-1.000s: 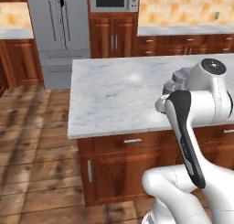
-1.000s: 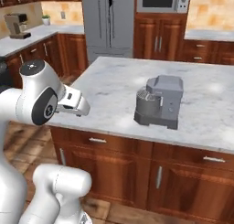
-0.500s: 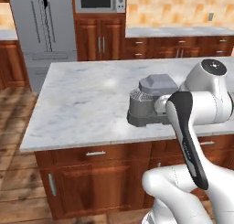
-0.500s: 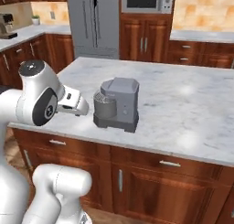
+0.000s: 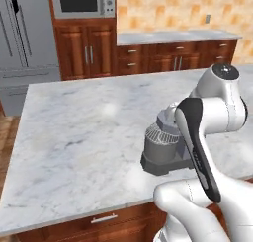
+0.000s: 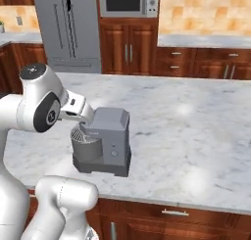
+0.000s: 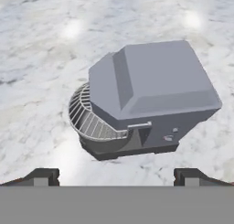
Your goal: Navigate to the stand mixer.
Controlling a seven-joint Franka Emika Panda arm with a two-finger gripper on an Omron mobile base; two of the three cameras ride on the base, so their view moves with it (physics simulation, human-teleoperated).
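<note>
Marble, white with grey veining, covers the island counter (image 5: 74,137) that spans the middle of both base views and forms the whole background of the hand view. On it stands the stand mixer (image 6: 103,141), grey, with a boxy head, a ribbed silvery bowl and a flat dark base. In the right base view it sits left of centre, near the counter's front edge, with my arm crossing in front of its upper left corner. In the left base view the mixer (image 5: 163,149) is right of centre and partly hidden behind my forearm; the bowl and the left part of the base show. In the hand view the mixer (image 7: 151,90) occupies the centre of the frame, seen from above, head toward the right, bowl toward the left.

My gripper (image 7: 116,175) shows in the hand view as two dark fingertips (image 7: 43,176) at the lower left and lower right of the frame. They stand well apart with nothing between them: the pincer is released and holds nothing. The mixer lies above them in the frame, not touching them.

At the top of the right base view, a grey refrigerator (image 6: 66,28) stands at upper left, a microwave (image 6: 128,1) at top centre above brown wooden cabinets (image 6: 130,53), and a second light counter (image 6: 203,40) runs along the upper right beneath tan tiles. Brown cabinet fronts with a metal drawer handle (image 6: 175,213) show below the island's front edge, at the bottom right of that view
</note>
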